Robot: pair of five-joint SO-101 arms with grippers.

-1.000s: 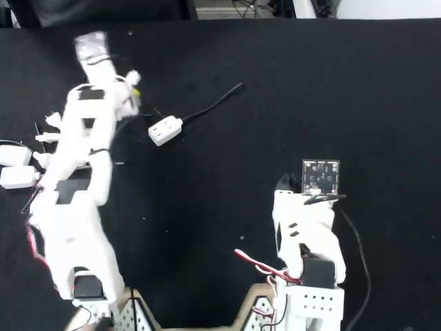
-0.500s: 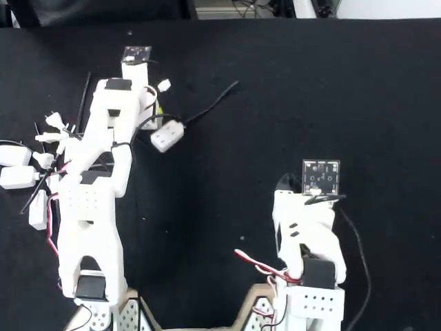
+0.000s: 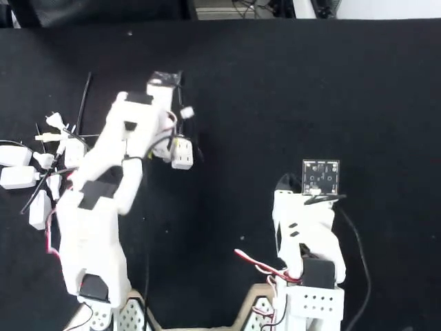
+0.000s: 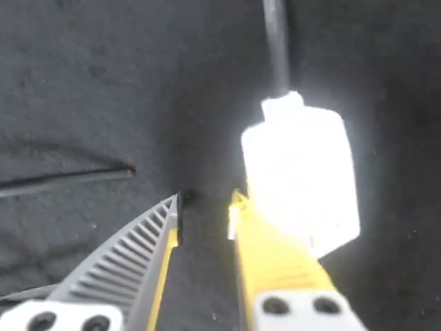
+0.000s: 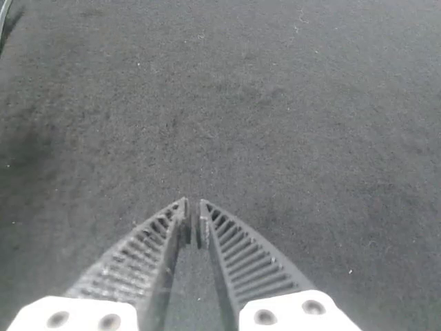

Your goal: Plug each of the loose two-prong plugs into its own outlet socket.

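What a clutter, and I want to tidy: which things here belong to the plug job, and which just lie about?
Belong: white rectangular plastic outlet block on a black cord; white plastic plugs and blocks bunched far left in the high view; left gripper, open beside the block; thin black cord.
Lying about: right gripper, shut over bare black cloth.

one left arm [image 3: 93, 207]; one right arm [image 3: 306, 231]; one desk [image 3: 289, 83]. several white blocks; clustered white pieces [image 3: 19, 177] too tangled to count.
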